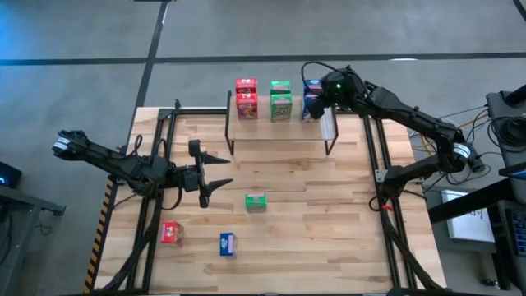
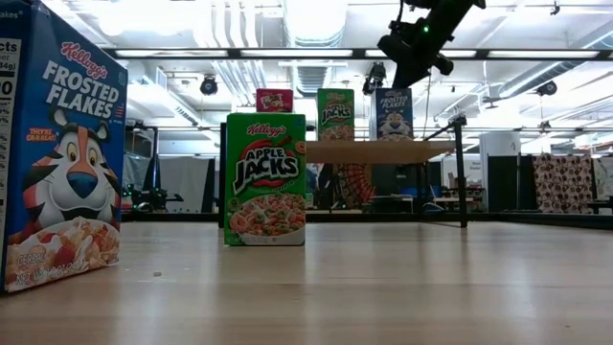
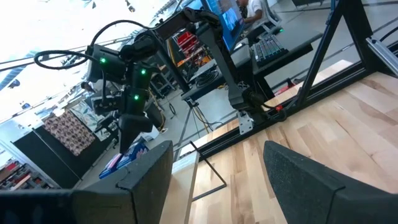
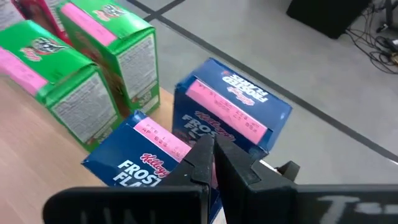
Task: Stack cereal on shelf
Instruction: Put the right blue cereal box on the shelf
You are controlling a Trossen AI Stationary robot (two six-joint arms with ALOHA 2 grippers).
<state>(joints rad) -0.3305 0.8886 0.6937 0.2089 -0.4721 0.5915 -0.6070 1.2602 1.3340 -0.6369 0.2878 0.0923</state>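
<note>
The shelf (image 1: 283, 131) stood at the far side of the wooden surface (image 1: 329, 214). Six cereal boxes sat on it: two red boxes (image 1: 246, 99), two green boxes (image 1: 280, 100) and two blue Frosted Flakes boxes (image 4: 233, 109). The right pincer (image 4: 214, 158) hung just over the blue boxes, closed tight and holding nothing. The left pincer (image 1: 223, 171) waited wide over the surface. Near it stood a green Apple Jacks box (image 1: 256, 202), a red box (image 1: 171, 233) and a blue box (image 1: 228, 243).
</note>
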